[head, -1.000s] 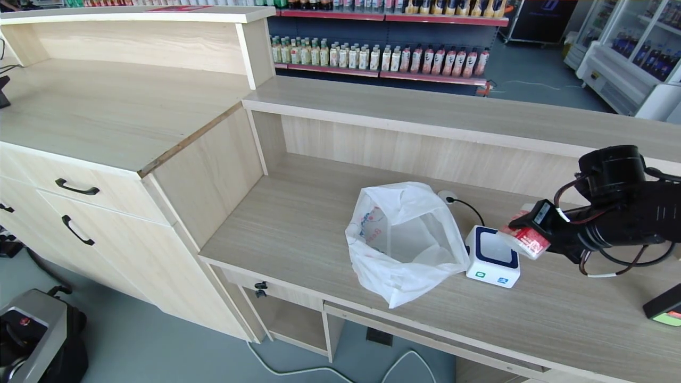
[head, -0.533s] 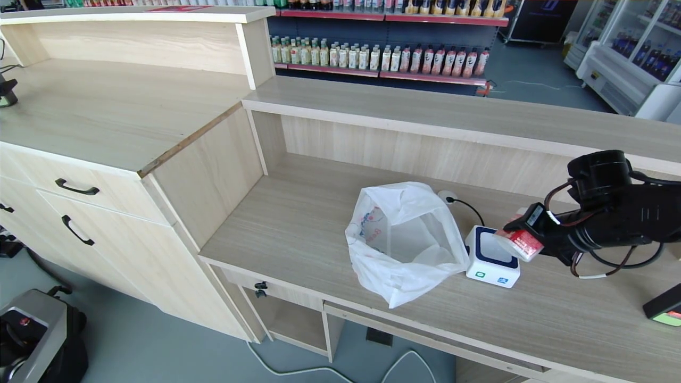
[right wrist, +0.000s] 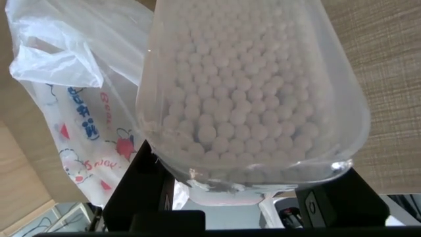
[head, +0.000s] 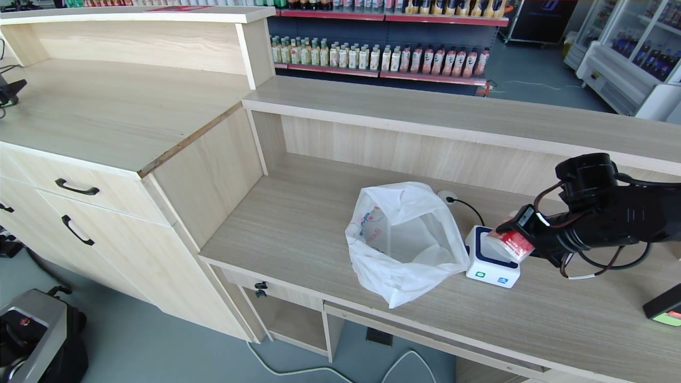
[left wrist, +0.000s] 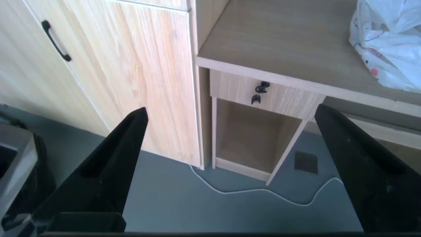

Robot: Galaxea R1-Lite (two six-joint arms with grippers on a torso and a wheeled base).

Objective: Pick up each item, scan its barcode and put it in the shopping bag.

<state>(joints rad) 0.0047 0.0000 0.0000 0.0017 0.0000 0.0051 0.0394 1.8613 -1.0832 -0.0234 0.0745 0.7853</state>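
A clear plastic tub of small white beads with a red label (head: 512, 244) is pinched in the right hand (head: 515, 238), whose fingers are closed against its sides. The tub hangs tilted just above the window of a small white box scanner with a dark blue frame (head: 492, 266), which sits on the pale wood bench (head: 298, 223). Against the scanner's left side, a thin white plastic shopping bag (head: 404, 239) stands with its mouth open. A black cable (head: 468, 206) runs behind the scanner. The left hand (left wrist: 230, 110) is held high, above the level of the bench top, above the grey floor (left wrist: 197, 204), fingers spread wide and gripping nothing.
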